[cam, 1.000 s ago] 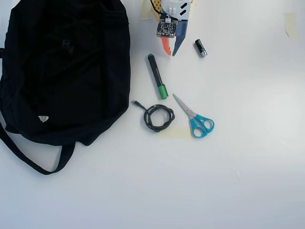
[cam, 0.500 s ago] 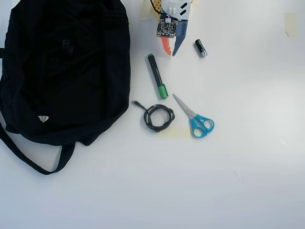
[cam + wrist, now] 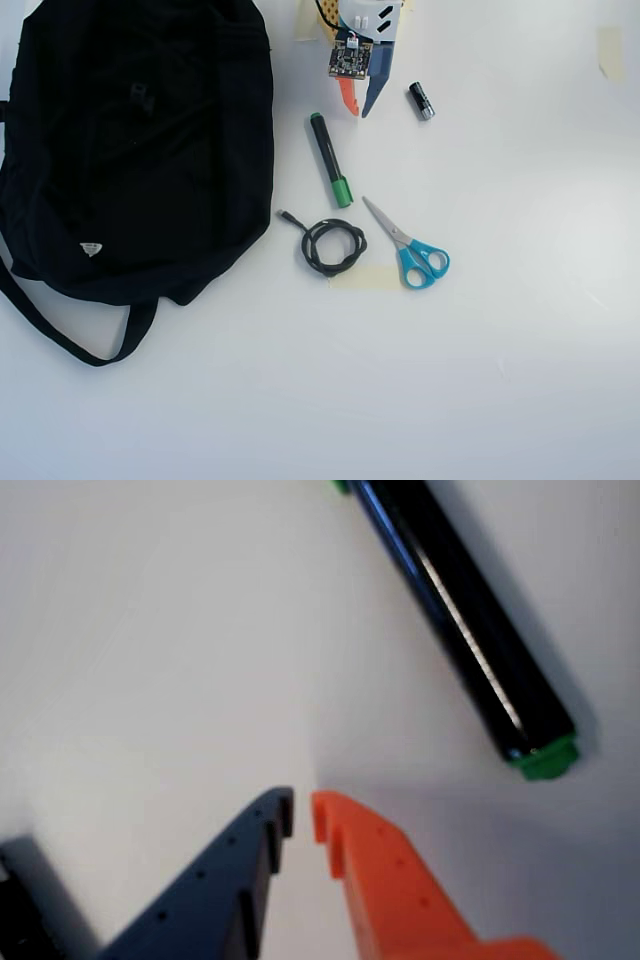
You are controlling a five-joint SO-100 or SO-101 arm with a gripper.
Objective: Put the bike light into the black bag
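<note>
Overhead view: the black bag (image 3: 130, 150) fills the table's (image 3: 500, 350) upper left corner, its strap trailing toward the left edge. A small dark lump, apparently the bike light (image 3: 141, 97), lies on the bag's upper part. The gripper (image 3: 360, 110) hangs near the top edge, its orange and blue fingers nearly together with nothing between them; the wrist view shows only a narrow gap. Below it lie a green-capped marker (image 3: 329, 160), a coiled cable (image 3: 332, 246) and scissors (image 3: 409, 245).
</note>
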